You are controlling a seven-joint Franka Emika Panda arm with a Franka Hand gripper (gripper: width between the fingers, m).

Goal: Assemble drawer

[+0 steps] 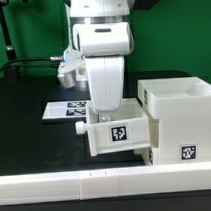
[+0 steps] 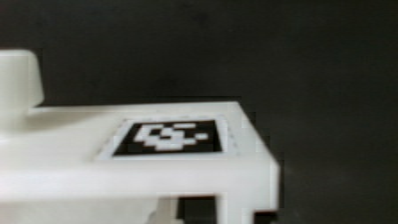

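A small white tray (image 1: 117, 135) with a square tag and a round knob (image 1: 82, 125) sits against the exterior view's left side of the tall white box shell (image 1: 179, 110). My gripper (image 1: 108, 111) comes straight down onto the tray, with its fingers closed over the tray's wall. In the wrist view the tray (image 2: 107, 165) fills the lower half, showing its tag (image 2: 178, 137) and knob (image 2: 18, 75). The dark fingertips of the gripper (image 2: 228, 212) just show at the picture's edge. No second tray can be made out.
The marker board (image 1: 64, 110) lies on the black table behind the tray. A long low white rail (image 1: 108, 183) runs along the front edge. A small white-grey camera is fixed to the arm.
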